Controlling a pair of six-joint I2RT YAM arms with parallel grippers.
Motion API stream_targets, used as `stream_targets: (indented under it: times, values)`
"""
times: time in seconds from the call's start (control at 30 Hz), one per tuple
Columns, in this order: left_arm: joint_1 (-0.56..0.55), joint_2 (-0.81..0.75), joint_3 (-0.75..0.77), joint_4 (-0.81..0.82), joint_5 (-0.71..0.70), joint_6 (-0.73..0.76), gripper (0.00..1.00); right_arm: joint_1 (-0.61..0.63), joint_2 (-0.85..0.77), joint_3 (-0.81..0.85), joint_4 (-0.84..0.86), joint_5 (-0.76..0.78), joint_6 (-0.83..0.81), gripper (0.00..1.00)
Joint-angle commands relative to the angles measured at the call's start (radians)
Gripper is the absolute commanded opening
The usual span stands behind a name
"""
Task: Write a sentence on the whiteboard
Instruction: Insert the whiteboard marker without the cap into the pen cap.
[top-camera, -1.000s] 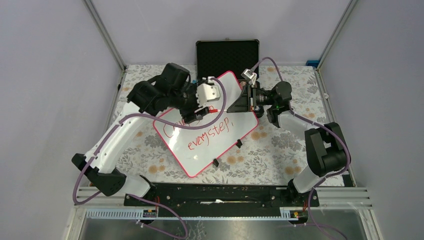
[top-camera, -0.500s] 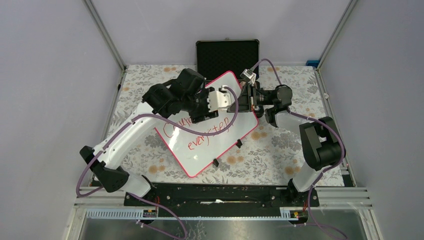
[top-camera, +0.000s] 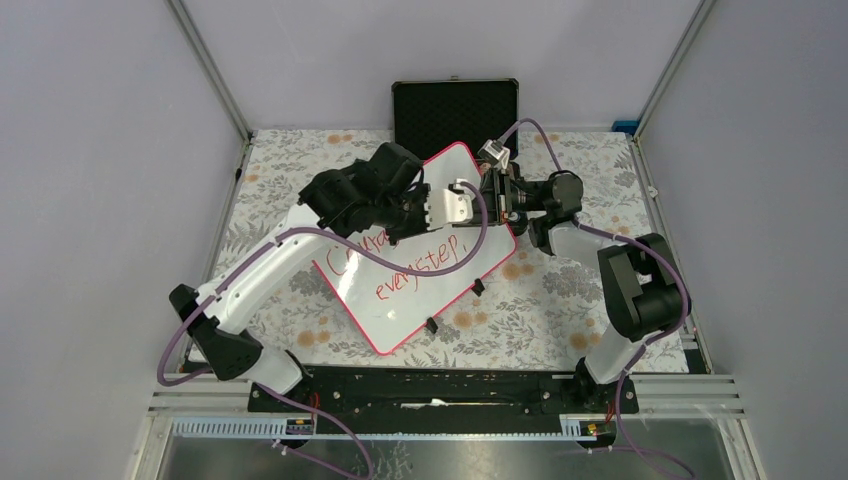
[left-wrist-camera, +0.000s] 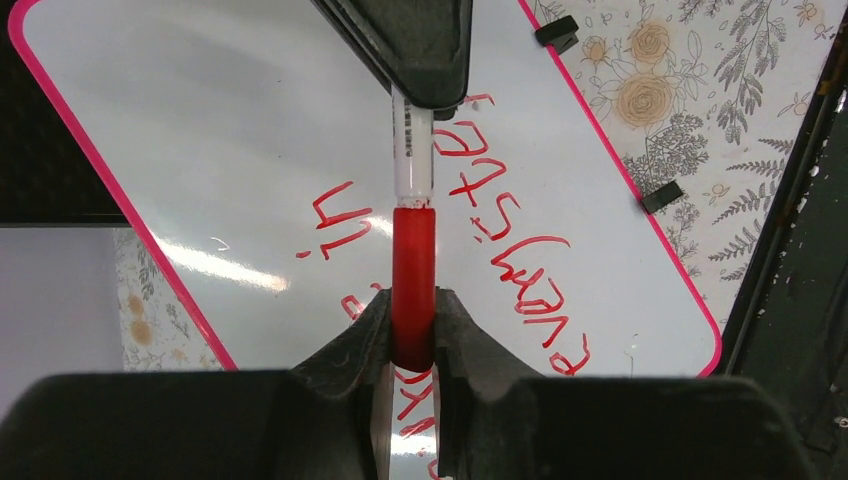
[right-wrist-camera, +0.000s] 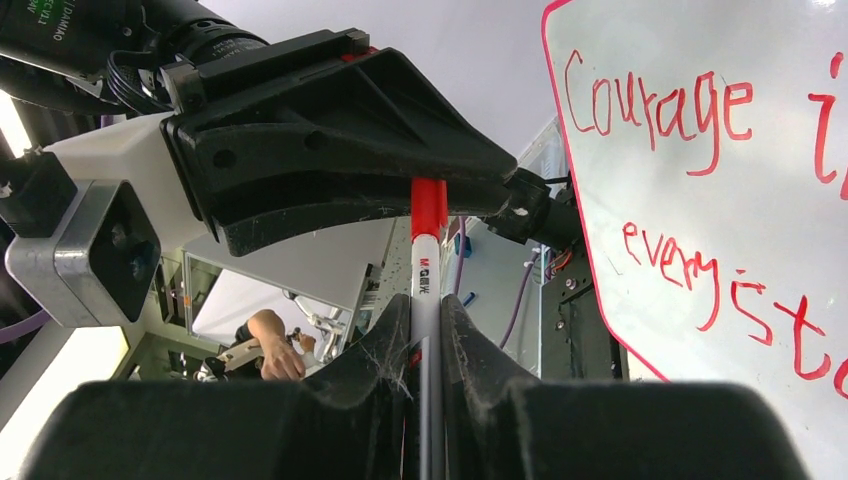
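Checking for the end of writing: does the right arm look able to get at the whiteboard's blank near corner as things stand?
Probably not yet. The right gripper holds the marker by its barrel, but the left gripper clamps the red cap, tying both arms together above the whiteboard.

The table (top-camera: 560, 300) is covered with a floral-patterned cloth. Plain pale grey walls (top-camera: 100, 150) are seen at 9, 12 and 3 o'clock, joined by aluminium posts (top-camera: 209, 70). A black case (top-camera: 455, 105) is set at 12 o'clock; a black rail (top-camera: 440, 385) is fixed at 6 o'clock.
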Motion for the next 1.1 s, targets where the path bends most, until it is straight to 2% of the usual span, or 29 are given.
stream_targets:
  times: [0.0, 0.13, 0.23, 0.33, 0.37, 0.57, 1.07]
  values:
    - [-0.018, 0.018, 0.048, 0.033, -0.007, -0.006, 0.04, 0.017, -0.020, 0.013, 0.027, -0.024, -0.057, 0.00]
    - [-0.019, 0.038, 0.071, 0.033, -0.013, -0.021, 0.00, 0.021, -0.066, 0.002, -0.158, -0.015, -0.213, 0.00]
    - [-0.020, 0.047, 0.071, 0.035, 0.013, -0.038, 0.00, 0.026, -0.124, 0.006, -0.396, 0.001, -0.408, 0.00]
    - [-0.022, 0.062, 0.078, 0.041, 0.034, -0.057, 0.00, 0.044, -0.178, 0.034, -0.711, 0.023, -0.640, 0.00]
    - [-0.022, 0.065, 0.083, 0.049, 0.040, -0.066, 0.00, 0.051, -0.186, 0.046, -0.763, 0.027, -0.691, 0.00]
    - [-0.021, 0.092, 0.119, 0.078, 0.097, -0.100, 0.00, 0.073, -0.175, 0.016, -0.644, 0.032, -0.607, 0.00]
    - [-0.044, 0.122, 0.213, 0.139, 0.140, -0.083, 0.00, 0.140, -0.152, 0.040, -0.719, 0.027, -0.667, 0.00]
